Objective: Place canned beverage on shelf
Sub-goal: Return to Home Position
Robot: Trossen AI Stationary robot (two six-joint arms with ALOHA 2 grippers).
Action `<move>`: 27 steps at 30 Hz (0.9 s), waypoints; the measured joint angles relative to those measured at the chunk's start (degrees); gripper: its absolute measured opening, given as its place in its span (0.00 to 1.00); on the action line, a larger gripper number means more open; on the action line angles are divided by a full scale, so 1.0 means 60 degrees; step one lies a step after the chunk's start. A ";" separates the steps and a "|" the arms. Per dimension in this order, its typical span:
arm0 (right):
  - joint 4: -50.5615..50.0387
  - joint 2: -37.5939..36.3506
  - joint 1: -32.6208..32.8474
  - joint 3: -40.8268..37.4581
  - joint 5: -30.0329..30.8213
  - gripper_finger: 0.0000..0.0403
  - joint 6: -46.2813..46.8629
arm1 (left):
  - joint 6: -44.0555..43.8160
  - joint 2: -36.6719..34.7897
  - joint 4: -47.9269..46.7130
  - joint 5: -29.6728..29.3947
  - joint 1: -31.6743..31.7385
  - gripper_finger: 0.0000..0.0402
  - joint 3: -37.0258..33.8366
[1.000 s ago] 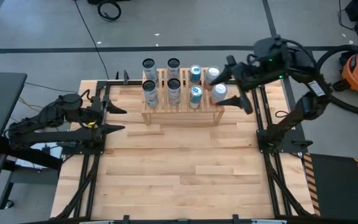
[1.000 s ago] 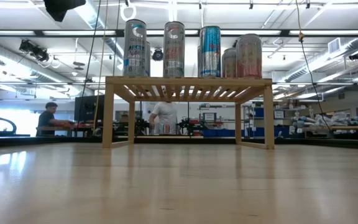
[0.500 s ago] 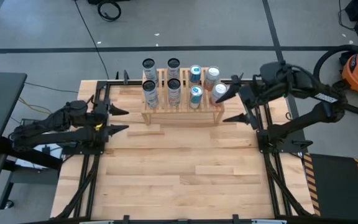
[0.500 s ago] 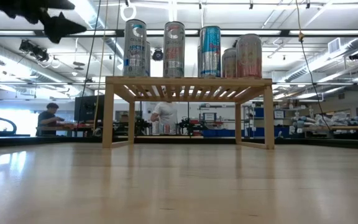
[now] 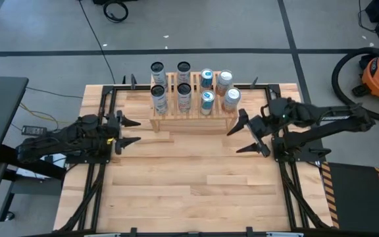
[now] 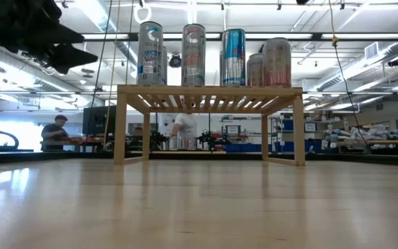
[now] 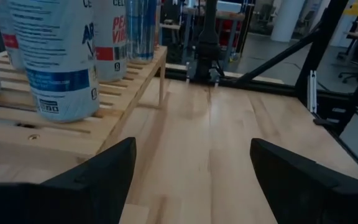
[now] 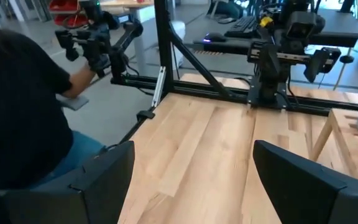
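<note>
Canned beverages (image 5: pixel 184 94) sit in neither gripper: eight of them stand in two rows of four on the shelf (image 5: pixel 193 116) at the far end of the table (image 5: pixel 189 191). Nearest me there is only bare wood. Further in, the left gripper (image 5: pixel 135 131) hangs at its own side, jaws spread wide around nothing. It points across at the shelf's left end and does not touch it. Opposite, the right gripper (image 5: pixel 237 139) is the same, wide apart and empty, just in front of the shelf's right corner.

All that's left, I'd say, is getting the arms home, so doing it well means disturbing nothing. Each wrist should draw back towards its own base, away from the shelf rather than across it. The fingers should keep off the shelf's legs and the outer cans. Tall narrow cans on slats would tip at a light knock, I reckon. Beyond the shelf, people (image 6: pixel 184 129) are busy at benches in the room.
</note>
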 joint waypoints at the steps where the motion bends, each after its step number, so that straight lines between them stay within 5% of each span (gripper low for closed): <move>1: 0.0384 -0.0130 0.0021 -0.0365 0.0006 0.84 0.0095 | 0.0057 -0.0017 0.0215 0.0001 0.0000 0.79 -0.0131; 15: 0.3527 -0.0569 0.0042 -0.3412 0.0029 0.84 0.0036 | 0.0624 -0.0032 0.1261 -0.0007 -0.0011 0.79 -0.1375; 27: 0.3880 -0.0572 0.0042 -0.4072 0.0029 0.84 0.0140 | 0.0883 -0.0032 0.1790 -0.0336 -0.0011 0.79 -0.2103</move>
